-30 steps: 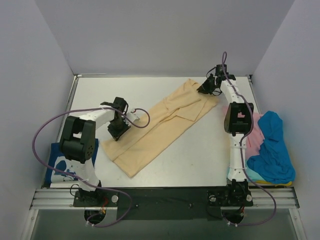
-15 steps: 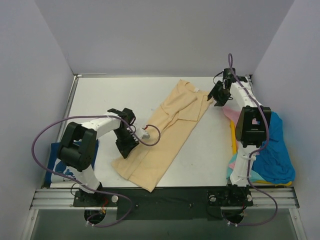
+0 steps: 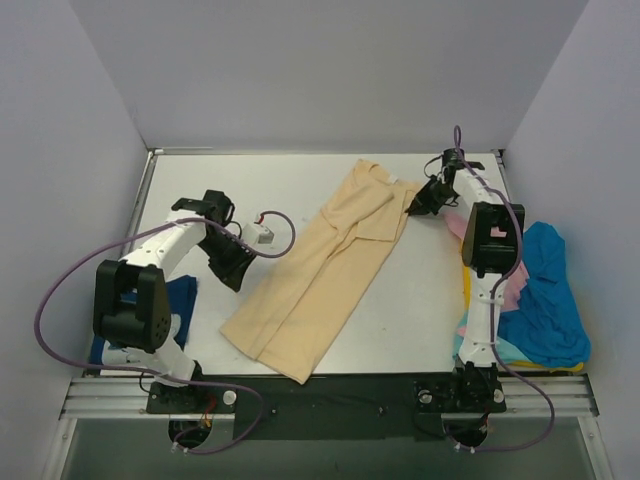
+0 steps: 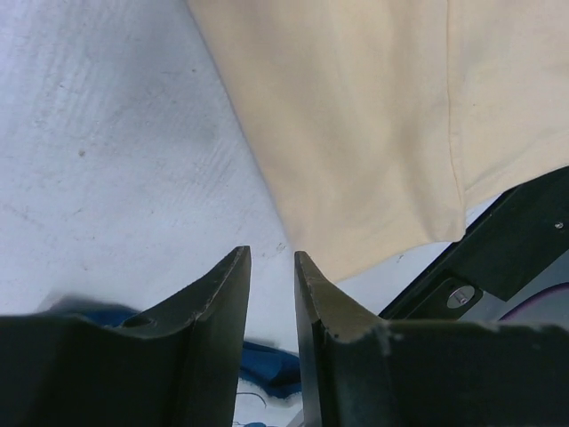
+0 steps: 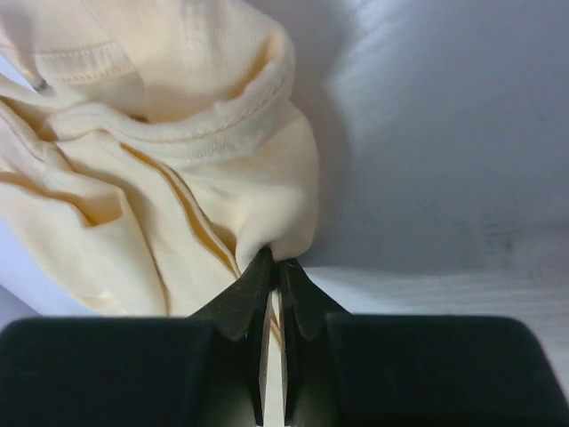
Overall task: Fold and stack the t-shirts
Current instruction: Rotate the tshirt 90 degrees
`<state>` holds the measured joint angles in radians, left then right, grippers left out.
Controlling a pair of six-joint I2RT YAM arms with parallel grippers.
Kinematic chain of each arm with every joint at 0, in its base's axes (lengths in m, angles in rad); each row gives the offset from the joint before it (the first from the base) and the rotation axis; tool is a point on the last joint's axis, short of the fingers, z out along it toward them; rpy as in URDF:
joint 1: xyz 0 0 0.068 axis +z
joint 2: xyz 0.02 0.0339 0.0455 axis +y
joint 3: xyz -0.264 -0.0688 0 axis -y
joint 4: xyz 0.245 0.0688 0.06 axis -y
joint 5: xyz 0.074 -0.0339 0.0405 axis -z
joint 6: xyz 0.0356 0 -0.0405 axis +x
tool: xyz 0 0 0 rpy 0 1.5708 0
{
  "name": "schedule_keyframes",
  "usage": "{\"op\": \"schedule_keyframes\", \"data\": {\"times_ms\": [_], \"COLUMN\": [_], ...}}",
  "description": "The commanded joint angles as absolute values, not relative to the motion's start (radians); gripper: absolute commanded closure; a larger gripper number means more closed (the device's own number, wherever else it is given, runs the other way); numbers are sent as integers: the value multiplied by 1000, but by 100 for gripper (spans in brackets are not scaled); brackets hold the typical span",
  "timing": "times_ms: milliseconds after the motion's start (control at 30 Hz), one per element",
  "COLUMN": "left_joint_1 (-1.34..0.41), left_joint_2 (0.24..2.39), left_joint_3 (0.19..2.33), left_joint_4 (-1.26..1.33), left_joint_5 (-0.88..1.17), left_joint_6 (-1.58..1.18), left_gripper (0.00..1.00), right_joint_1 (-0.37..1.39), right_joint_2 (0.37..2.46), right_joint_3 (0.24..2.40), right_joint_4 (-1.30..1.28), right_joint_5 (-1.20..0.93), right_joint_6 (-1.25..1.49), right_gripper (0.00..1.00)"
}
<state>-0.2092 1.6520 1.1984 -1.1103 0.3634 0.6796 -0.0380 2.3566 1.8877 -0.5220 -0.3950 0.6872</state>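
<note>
A tan t-shirt (image 3: 320, 270) lies folded lengthwise in a long diagonal strip from the far right to the near middle of the table. My right gripper (image 3: 416, 203) is shut on the bunched far right corner of the shirt (image 5: 178, 178), with the cloth pinched at its tips (image 5: 274, 258). My left gripper (image 3: 232, 268) sits just left of the shirt's left edge, apart from it. In the left wrist view its jaws (image 4: 271, 253) stand slightly apart with nothing between them, over bare table beside the shirt's hem (image 4: 356, 133).
A navy shirt (image 3: 182, 298) lies at the near left under the left arm and shows blue in the left wrist view (image 4: 267, 365). A pile with a bright blue shirt (image 3: 548, 295), a pink one (image 3: 514, 275) and a teal edge (image 3: 462, 345) sits at the right.
The shirt's near end swung toward the front edge. My left gripper let go of the shirt's left edge and drew back to the left. My right gripper took hold of the far corner.
</note>
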Motion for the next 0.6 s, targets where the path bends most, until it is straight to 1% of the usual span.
{"op": "schedule_keyframes", "data": {"times_ms": [0,133,233,300,367,400,433,467,500,533,567], "left_joint_1": [-199,-192,-187,-196,-233,-253,-306,-340,-388,-415,-458], "left_joint_2": [1589,1568,1551,1551,1551,1543,1536,1513,1493,1456,1441], "left_joint_3": [1268,1324,1351,1362,1350,1342,1309,1281,1234,1204,1146], "left_joint_4": [-1069,-985,-942,-948,-985,-1017,-1031,-1040,-1035,-1031,-1013], "left_joint_5": [388,417,555,654,681,640,608,559,537,520,511], "left_joint_6": [626,517,454,448,548,587,680,731,808,855,929], "left_gripper": [63,62,62,60,58,57,57,57,57,56,56], "right_joint_1": [-46,-77,-84,-80,-72,-69,-68,-67,-67,-66,-64], "right_joint_2": [2448,2537,2601,2644,2686,2704,2701,2669,2633,2547,2507], "right_joint_3": [2000,2159,2281,2333,2387,2422,2424,2387,2352,2248,2188], "right_joint_4": [-460,-373,-289,-168,-80,-71,-71,-75,-74,-72,-74], "right_joint_5": [-462,-495,-492,-506,-525,-541,-549,-558,-555,-534,-519], "right_joint_6": [790,909,965,997,1035,1038,1039,1034,1019,1005,955], "right_gripper": [100,100,100,100,86,78,73,67,65,56,53]}}
